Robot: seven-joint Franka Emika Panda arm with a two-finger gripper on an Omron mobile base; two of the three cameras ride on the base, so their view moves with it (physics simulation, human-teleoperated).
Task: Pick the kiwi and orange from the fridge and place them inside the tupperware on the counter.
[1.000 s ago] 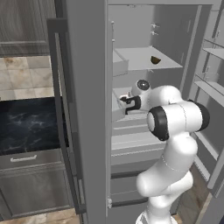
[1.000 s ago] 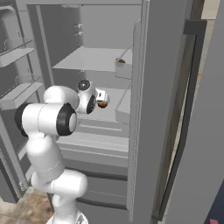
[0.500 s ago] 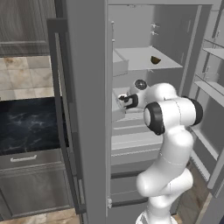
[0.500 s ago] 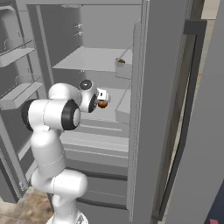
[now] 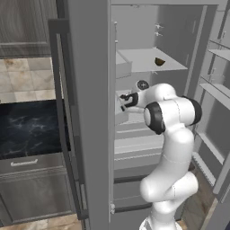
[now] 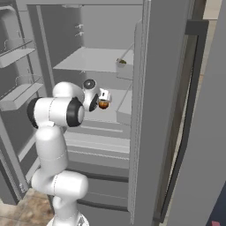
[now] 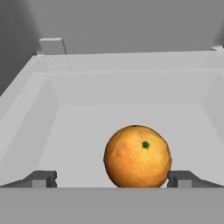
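Your white arm's two-finger gripper point(image 7: 112, 178) reaches into the tall grey refrigerator point(image 5: 90, 112), its jaws standing wide apart on either side of the small round bright orange fruit point(image 7: 137, 156). The orange rests on the pale grey lower shelf point(image 7: 39, 109). It sits off-centre between the jaws, touching or almost touching the fingertip point(image 7: 181, 178) at the right of the hand view and well apart from the other. Being a ball, it has no long axis to align to; your coming move looks like a straight close, perhaps after a small shift toward the fruit. In the right base view the orange point(image 6: 103, 104) shows just beyond the hand. Compared with a second ago, the arm has pushed further into the fridge, the hand now nearer the orange. The small dark brownish-green oval kiwi point(image 5: 159, 61) lies on the upper shelf, untouched.
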